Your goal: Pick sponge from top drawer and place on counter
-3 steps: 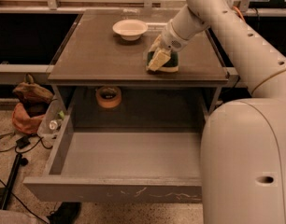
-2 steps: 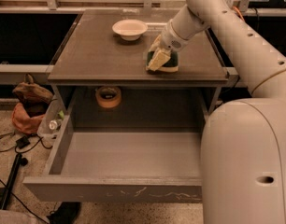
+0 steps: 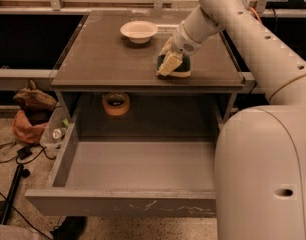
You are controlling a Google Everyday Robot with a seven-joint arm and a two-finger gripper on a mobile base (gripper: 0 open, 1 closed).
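Observation:
The sponge (image 3: 180, 68), dark green with a yellow edge, lies on the right part of the counter (image 3: 108, 59), near its front edge. My gripper (image 3: 168, 63) is down at the sponge, touching its left side, with the arm reaching in from the upper right. The top drawer (image 3: 133, 164) is pulled fully out below the counter. Its grey floor is bare and its front panel (image 3: 123, 204) is scuffed.
A white bowl (image 3: 138, 31) stands at the back middle of the counter. A roll of tan tape (image 3: 116, 103) sits under the counter behind the drawer. Bags (image 3: 33, 111) and cables (image 3: 13, 159) lie on the floor at the left. My white base (image 3: 265, 174) fills the right foreground.

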